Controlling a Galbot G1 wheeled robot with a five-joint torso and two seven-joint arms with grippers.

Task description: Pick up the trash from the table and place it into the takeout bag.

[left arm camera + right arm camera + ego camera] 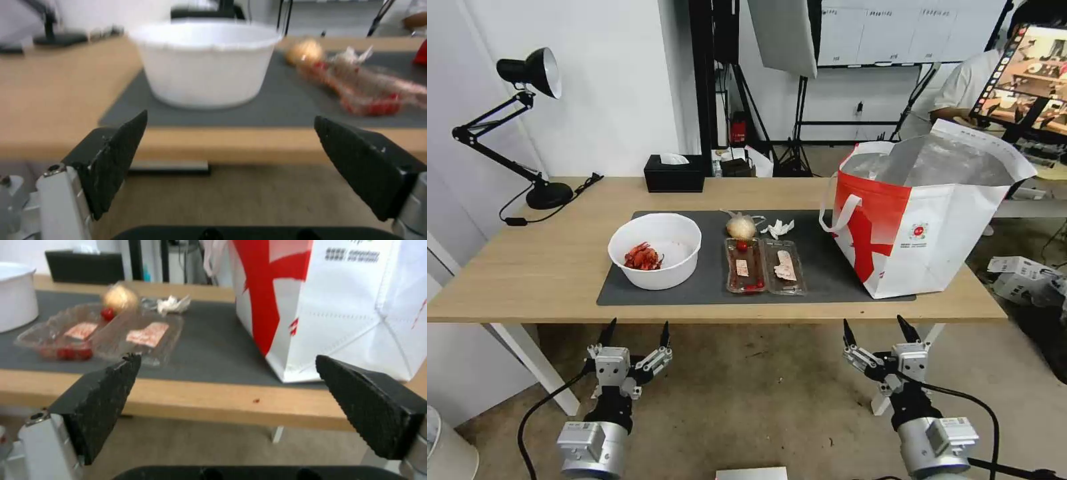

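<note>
both arms are held up in front of the table's (527, 267) near edge, left gripper (635, 332) and right gripper (879, 328) with fingers spread and empty. bowl (655, 250), plastic tray (765, 267), knotted bag (742, 227) and tissue (778, 229) are lying on the mat (827, 267), the takeout bag (920, 227) standing just right of them

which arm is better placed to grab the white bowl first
Left, probably. The left gripper is held open above table height, just in front of the table edge, nearly in line with the white bowl; the right gripper, also open, sits nearer the takeout bag.
</note>
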